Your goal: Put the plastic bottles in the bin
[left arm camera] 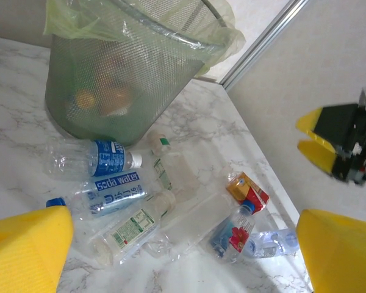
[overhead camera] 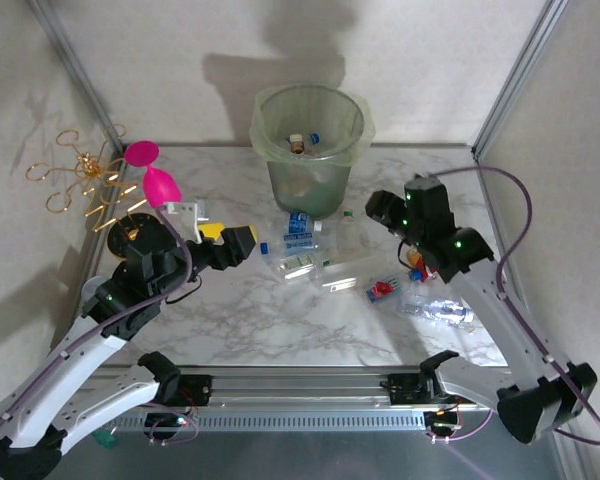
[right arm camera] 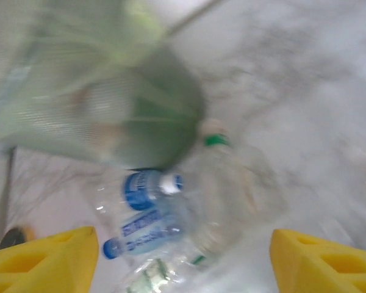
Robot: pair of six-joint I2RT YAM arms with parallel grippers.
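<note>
The pale-green bin [overhead camera: 310,150] stands at the back centre, with a few bottles inside. Several plastic bottles lie on the marble table in front of it: a blue-labelled pair [left arm camera: 110,194], one with a white and green label [left arm camera: 131,229], a red-and-blue one [left arm camera: 235,235] and a crumpled clear one [overhead camera: 440,312]. My left gripper [overhead camera: 242,243] hovers left of the pile, open and empty [left arm camera: 183,256]. My right gripper [overhead camera: 385,210] hangs right of the bin, above the green-capped bottle [right arm camera: 216,183], open with nothing between its fingers [right arm camera: 183,262]. The right wrist view is blurred.
A pink balloon-shaped ornament [overhead camera: 152,170] with gold wire loops [overhead camera: 75,180] stands at the back left, just behind my left arm. White walls and metal frame posts [overhead camera: 510,90] close in the table on three sides.
</note>
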